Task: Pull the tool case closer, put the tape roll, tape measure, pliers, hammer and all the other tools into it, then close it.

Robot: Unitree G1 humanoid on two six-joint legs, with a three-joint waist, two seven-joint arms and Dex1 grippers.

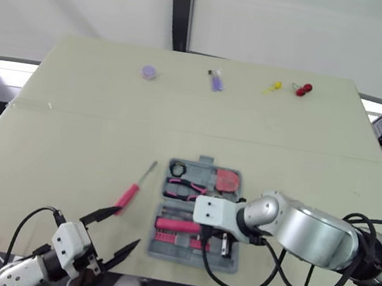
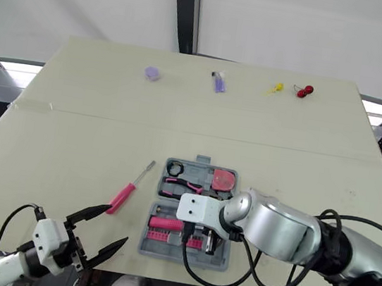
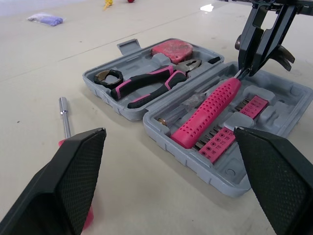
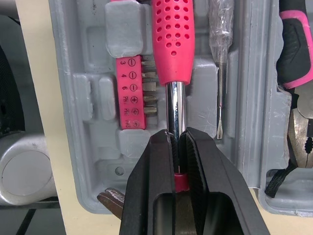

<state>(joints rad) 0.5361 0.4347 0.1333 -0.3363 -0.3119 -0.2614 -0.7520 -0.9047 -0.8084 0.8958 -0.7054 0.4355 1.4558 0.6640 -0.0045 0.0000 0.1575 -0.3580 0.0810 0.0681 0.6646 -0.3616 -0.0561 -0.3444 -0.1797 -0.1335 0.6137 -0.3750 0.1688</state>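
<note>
Grey plastic case [image 3: 222, 174] lies open on the table [image 1: 73, 119], at the middle of the near edge.

- Far half: black tape roll [image 3: 108, 77] at left, pliers [image 3: 146, 87] with pink and black grips, pink tape measure [image 3: 172, 50] at right.
- Near half: hammer [image 3: 208, 110] lies in its slot, pink handle to the left. Just beside it are a clear screwdriver [image 4: 218, 58] and a pink bit holder [image 4: 131, 93].
- Holder markings: "3", "4", "6" beside slot symbols, then three "PH" marks beside cross symbols; their digits are not legible.
- Right gripper [image 4: 176, 139]: over the case, pinching the hammer's chrome shaft just past the handle.
- Left gripper [image 1: 124, 230]: spread wide, holding nothing, at the near edge left of the case.
- Pink-handled screwdriver [image 1: 129, 195]: on the table left of the case, just beyond the left gripper.
</note>
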